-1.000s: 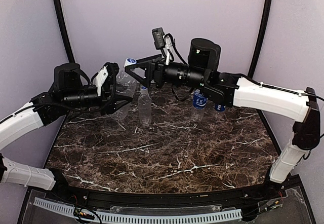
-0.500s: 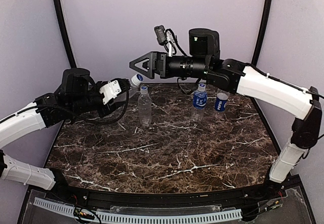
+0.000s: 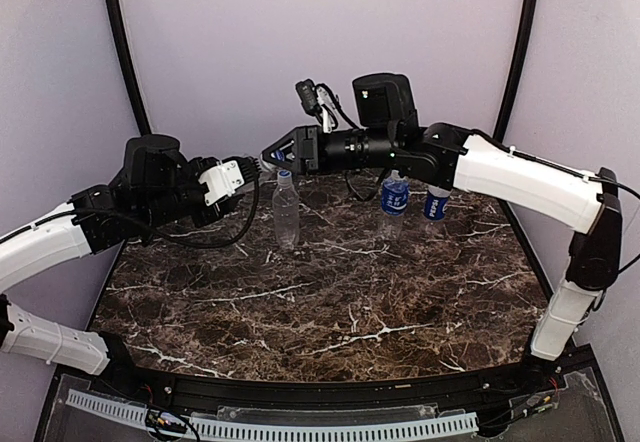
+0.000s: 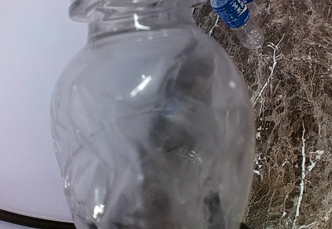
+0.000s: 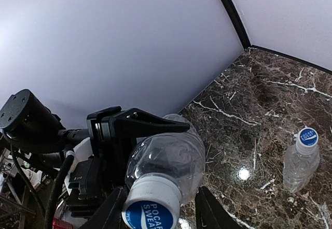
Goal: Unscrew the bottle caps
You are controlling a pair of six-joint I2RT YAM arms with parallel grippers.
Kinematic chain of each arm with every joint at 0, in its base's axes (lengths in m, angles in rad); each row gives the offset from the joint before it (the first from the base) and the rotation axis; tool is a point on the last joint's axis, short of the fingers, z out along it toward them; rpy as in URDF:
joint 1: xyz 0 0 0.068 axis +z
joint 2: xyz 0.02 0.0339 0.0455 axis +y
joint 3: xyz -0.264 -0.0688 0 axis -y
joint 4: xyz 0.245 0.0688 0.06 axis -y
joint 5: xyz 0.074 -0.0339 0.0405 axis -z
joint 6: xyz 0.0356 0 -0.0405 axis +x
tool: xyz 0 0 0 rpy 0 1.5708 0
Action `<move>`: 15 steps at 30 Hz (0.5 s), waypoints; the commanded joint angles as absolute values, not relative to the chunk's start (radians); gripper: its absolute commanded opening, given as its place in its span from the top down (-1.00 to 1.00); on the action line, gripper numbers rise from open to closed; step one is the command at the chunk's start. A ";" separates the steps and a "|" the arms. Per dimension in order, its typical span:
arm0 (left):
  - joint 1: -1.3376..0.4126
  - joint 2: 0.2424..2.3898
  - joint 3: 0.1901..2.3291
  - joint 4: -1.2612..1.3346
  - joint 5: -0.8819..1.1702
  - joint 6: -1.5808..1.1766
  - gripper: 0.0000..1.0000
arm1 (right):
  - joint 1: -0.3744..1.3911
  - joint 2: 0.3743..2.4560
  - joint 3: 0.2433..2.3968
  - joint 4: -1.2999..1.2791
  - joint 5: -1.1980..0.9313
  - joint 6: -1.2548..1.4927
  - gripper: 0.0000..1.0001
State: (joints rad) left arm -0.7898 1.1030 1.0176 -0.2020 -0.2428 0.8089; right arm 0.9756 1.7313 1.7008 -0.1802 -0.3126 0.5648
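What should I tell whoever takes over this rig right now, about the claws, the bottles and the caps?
Left claw: shut on a plain bottle, held off the table and tilted toward the right arm.
Right claw: open, fingers either side of that bottle's cap, not clamped.
On the table: second plain bottle upright, cap on. The two labelled bottles are upright behind the right arm, one cap visibly on, the other's top hidden.
Done: no cap seen off.
To do: close on the held cap and twist it off, then likely the other three.
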 commanded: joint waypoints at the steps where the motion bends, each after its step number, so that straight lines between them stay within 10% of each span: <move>1: -0.797 1.088 1.002 -0.176 -0.254 0.825 0.24 | 0.979 1.716 1.683 -0.157 -0.329 0.574 0.16; 5: -0.798 1.089 0.999 -0.179 -0.254 0.819 0.24 | 0.976 1.714 1.675 -0.154 -0.339 0.572 0.35; 9: -0.798 1.077 1.008 -0.276 -0.104 0.778 0.37 | 0.972 1.692 1.664 -0.150 -0.351 0.486 1.00; 15: -0.797 1.072 1.050 -0.618 0.436 0.666 0.37 | 1.004 1.638 1.626 -0.203 -0.718 0.002 1.00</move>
State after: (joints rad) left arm -0.7803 1.0943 1.0237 -0.3450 -0.0528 0.7456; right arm 0.9760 1.7103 1.6558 -0.2310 -0.4152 0.3794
